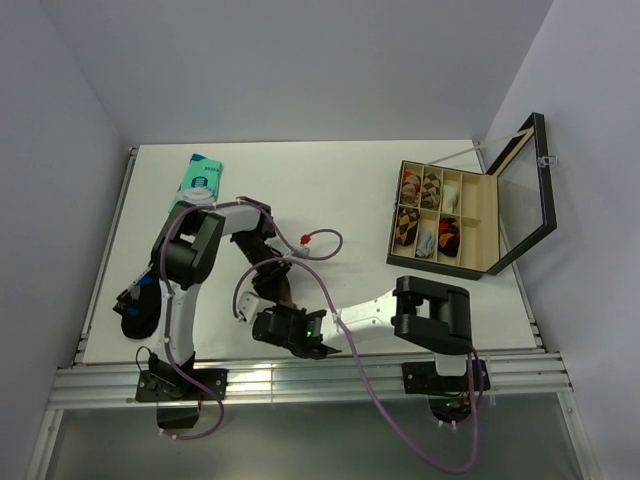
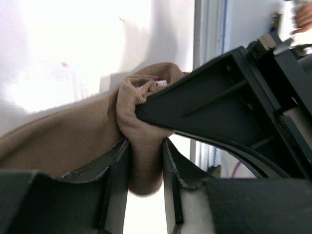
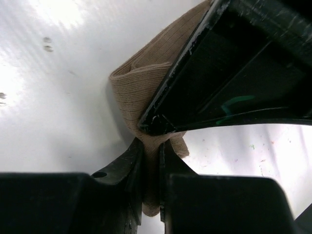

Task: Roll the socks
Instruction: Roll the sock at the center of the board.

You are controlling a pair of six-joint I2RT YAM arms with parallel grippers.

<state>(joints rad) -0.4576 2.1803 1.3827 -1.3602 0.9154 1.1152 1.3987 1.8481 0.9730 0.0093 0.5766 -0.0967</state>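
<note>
Over white table (image 1: 340,170), grey walls (image 1: 300,60): left pincer (image 2: 145,161) opens around tan sock, right pincer (image 3: 152,156) grips it.

The tan sock (image 1: 282,288) is lying near the table's front edge, at about 7 o'clock from the table's centre, mostly hidden in the top view. Up close it is showing fine ribbing, and its fabric (image 2: 73,141) is bunching into a soft fold, with a sliver of maroon and white peeking out at 12 o'clock of the bunch. One spot is being pinched: the left gripper (image 2: 145,146) is opening around the fabric and the right gripper (image 3: 152,146) is clamping a fold of it (image 3: 136,87). The black sock (image 1: 135,315) is lying at roughly 9 o'clock from it, by the table's left edge, its pattern too small to tell.
</note>
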